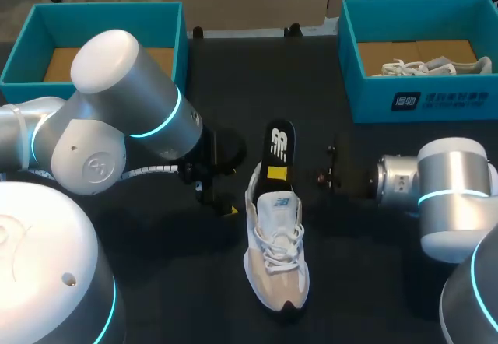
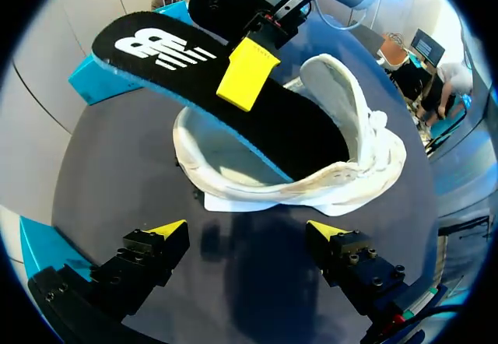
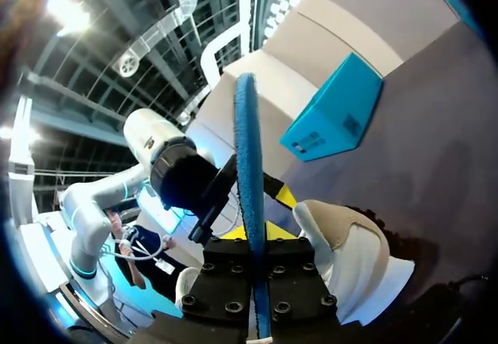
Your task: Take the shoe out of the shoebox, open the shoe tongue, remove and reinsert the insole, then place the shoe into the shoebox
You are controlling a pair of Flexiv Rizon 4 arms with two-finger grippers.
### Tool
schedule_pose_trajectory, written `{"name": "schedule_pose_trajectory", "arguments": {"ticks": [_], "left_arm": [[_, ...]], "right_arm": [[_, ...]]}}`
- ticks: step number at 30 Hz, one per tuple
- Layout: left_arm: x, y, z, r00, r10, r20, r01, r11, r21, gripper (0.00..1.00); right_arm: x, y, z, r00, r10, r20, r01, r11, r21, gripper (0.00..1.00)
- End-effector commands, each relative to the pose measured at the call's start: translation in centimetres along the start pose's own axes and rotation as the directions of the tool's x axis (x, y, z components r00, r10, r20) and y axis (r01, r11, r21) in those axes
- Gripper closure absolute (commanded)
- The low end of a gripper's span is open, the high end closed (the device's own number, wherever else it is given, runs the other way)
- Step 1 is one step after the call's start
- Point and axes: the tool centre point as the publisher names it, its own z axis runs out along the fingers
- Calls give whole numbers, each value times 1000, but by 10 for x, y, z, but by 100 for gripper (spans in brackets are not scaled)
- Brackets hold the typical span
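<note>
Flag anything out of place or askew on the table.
The insole sticks halfway out of the shoe, its heel end tilted up and pinched by the right gripper. It is not seated flat, which fits a removal or reinsertion step. The left gripper is open beside the shoe.

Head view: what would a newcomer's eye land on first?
The black insole sticking half out of the white sneaker mid-table, pinched by the right gripper. Next, the left gripper open beside the sneaker, and the teal shoebox at far right holding a second shoe.
</note>
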Motion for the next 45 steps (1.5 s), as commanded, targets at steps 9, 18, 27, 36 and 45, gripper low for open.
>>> {"name": "schedule_pose_trajectory", "arguments": {"ticks": [9,18,27,36,45], "left_arm": [[1,1,0,1000,1,1,-1,1000,1,0],[1,1,0,1000,1,1,-1,1000,1,0],[1,1,0,1000,1,1,-1,1000,1,0],[1,1,0,1000,1,1,-1,1000,1,0],[1,1,0,1000,1,1,-1,1000,1,0]], "right_arm": [[-9,-25,4,997,63,39,-65,996,63,100],[-6,-52,-2,992,116,51,-119,991,58,100],[2,-41,4,997,66,37,-68,996,64,60],[8,-23,7,999,7,35,-9,998,63,61],[9,-17,5,999,-14,40,14,1000,-9,85]]}}
